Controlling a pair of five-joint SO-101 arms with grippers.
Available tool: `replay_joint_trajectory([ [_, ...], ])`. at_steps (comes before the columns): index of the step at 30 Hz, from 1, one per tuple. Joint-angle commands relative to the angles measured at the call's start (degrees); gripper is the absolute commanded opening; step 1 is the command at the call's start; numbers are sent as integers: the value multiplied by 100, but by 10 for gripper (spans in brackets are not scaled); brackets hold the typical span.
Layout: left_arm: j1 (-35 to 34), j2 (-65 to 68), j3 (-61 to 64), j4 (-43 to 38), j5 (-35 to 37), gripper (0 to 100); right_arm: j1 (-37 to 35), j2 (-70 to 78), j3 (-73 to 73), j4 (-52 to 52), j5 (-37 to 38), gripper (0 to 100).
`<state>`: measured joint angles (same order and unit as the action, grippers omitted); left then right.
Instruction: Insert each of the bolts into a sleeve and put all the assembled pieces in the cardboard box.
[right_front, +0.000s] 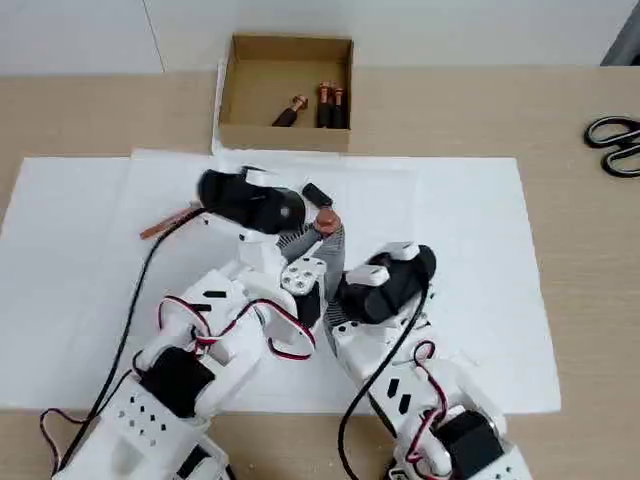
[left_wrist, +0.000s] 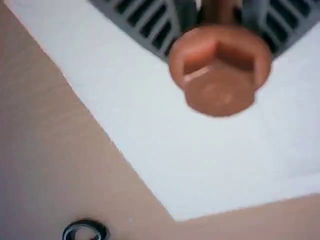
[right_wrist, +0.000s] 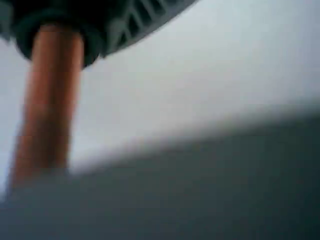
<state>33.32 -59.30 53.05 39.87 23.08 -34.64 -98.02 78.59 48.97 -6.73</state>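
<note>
My two grippers meet over the middle of the white paper. The left gripper is shut on a copper bolt, whose hex head faces its wrist camera and shows from above as the bolt head. The right gripper is shut on a black sleeve, and the bolt's copper shaft runs into that sleeve. From above, the left gripper and the right gripper stand close together. The cardboard box at the back holds three assembled pieces.
Scissors lie on the bare table at the far right, and the scissors also appear beyond the paper's corner. A thin copper-coloured piece lies on the paper beside the left arm. Cables trail from both arm bases at the front.
</note>
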Motion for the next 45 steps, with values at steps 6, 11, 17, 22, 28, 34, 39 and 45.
replay_joint_trajectory([
  [6, -9, -79, 31, -141, 9, 6, -40, -48, -62, -189, -70, 4],
  [11, -9, -79, 31, 97, 18, 6, -40, -48, -62, -189, -70, 4],
  [17, 0, -79, 31, 413, 18, 6, -40, -57, -62, -189, -70, 4],
  [22, 0, -79, 40, 501, 18, 6, -40, -66, -62, -189, -70, 4],
  [28, 0, -79, 215, 527, 18, 8, -40, -75, -62, -189, -70, 4],
  [34, 9, -79, 242, 589, 9, 8, -40, -84, -70, -189, -70, 4],
  [39, 246, -79, 242, 862, -229, 8, -40, -84, -70, -189, -70, 4],
  [45, 246, -79, 242, 879, -237, 24, -40, -84, -70, -189, -70, 4],
])
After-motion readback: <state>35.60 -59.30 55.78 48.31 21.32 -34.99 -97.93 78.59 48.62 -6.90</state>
